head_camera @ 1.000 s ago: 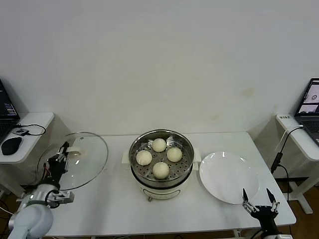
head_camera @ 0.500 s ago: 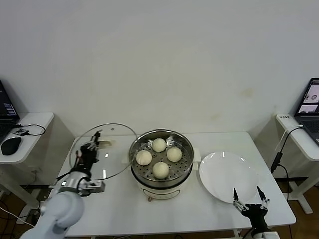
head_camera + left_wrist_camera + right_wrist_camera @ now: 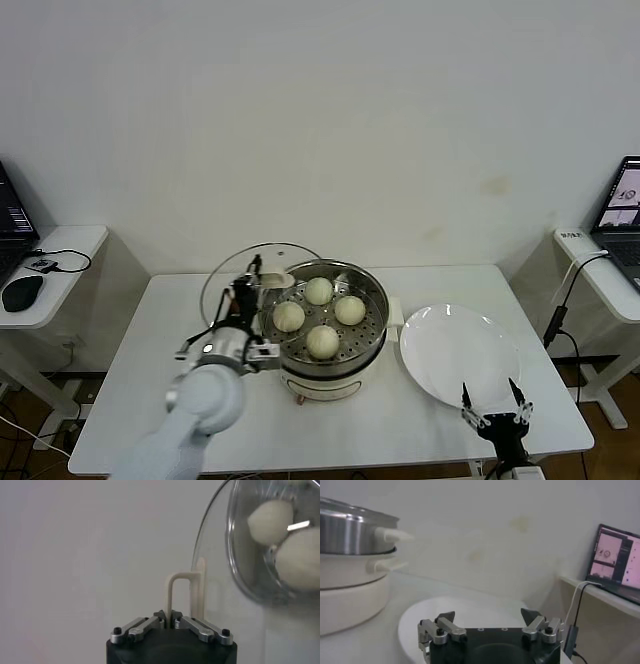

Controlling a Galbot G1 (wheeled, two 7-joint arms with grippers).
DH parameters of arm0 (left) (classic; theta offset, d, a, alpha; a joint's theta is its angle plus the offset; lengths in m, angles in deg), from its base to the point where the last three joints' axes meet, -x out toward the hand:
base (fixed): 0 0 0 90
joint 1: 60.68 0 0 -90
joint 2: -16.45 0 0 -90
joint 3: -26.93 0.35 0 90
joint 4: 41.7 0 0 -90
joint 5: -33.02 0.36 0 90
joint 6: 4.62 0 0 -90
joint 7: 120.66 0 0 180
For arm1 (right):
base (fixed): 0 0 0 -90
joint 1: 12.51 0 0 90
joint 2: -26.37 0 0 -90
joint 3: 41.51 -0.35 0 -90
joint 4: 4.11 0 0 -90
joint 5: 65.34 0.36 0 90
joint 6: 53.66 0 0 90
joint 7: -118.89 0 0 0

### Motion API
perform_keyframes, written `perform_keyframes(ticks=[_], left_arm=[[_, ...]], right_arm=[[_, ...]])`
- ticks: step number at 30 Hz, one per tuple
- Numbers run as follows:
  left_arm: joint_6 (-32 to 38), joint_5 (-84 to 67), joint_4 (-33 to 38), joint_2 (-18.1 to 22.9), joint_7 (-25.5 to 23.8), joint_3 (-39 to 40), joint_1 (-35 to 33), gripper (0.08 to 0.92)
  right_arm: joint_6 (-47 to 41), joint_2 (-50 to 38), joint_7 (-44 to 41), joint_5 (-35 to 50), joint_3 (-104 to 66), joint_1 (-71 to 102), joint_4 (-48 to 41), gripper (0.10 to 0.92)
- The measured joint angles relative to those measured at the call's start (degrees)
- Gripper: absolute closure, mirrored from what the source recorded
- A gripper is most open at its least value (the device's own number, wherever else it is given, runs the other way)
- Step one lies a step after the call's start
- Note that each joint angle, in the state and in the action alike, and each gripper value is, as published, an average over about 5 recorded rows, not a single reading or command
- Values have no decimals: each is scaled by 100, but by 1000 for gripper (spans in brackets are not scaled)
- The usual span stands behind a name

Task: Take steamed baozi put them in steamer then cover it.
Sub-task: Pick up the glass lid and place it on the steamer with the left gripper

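Four steamed baozi [image 3: 320, 315] sit on the perforated tray inside the steamer [image 3: 325, 372], which stands mid-bench [image 3: 130, 380], and the head view lays the whole scene out. Just left of the steamer, the left end effector [image 3: 246, 297] is clamped on the cream bar handle of the cover [image 3: 232, 283], with the glass lid held off the bench and tilted, its near edge overlapping the steamer's left rim. The left wrist view gives what the head view cannot: the fingers [image 3: 135, 628] pinched tight on the base of that handle [image 3: 182, 596], and two buns seen through the glass beyond it. To the right of the steamer lies a white plate [image 3: 460, 355]. Near the plate's front edge, the right end effector [image 3: 491, 410] waits with its jaws spread wide, holding nothing. The right wrist view adds the steamer's steel wall and white base [image 3: 350, 600] in side profile, plus a laptop [image 3: 617, 562] on a side desk.
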Motion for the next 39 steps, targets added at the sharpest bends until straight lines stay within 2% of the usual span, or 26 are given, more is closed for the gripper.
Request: perform_keyframes(ticks=[9,18,28,39], left_arm=[[-76,681,-319,703,-259,441,161,855],[-83,1038,-578,1128,-323,638,210,855],[-55,1293,-742,1418,-324,764,178,855],[1,1425,-890,1508,-295,705,131,855]], right_arm=[[34,-7,6,-134,-9,22,-36,203],[70,13,10,-241,37,-5,-106,203],[106,3,10,-283,51,-18,-184,202],[141,-10,-1,-303,57,-6,-238,203]])
